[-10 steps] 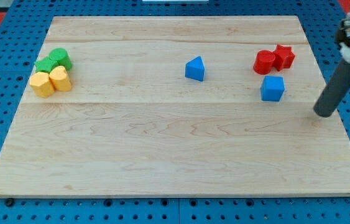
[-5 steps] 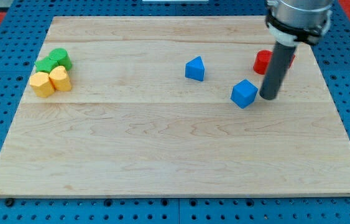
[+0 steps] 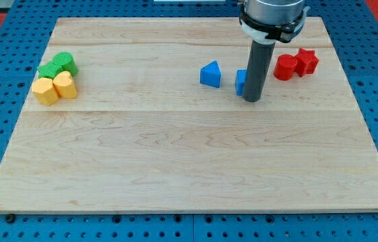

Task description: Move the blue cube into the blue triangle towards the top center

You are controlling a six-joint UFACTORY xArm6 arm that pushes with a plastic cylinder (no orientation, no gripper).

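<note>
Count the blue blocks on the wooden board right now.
2. The blue triangle block sits top centre. The blue cube is just to its right, a gap between them, mostly hidden behind the dark rod; my tip is at the cube's right side. No others visible.

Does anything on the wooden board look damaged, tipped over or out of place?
Nothing stands out. My tip partly hides the blue cube, which sits apart from the blue triangle.
</note>
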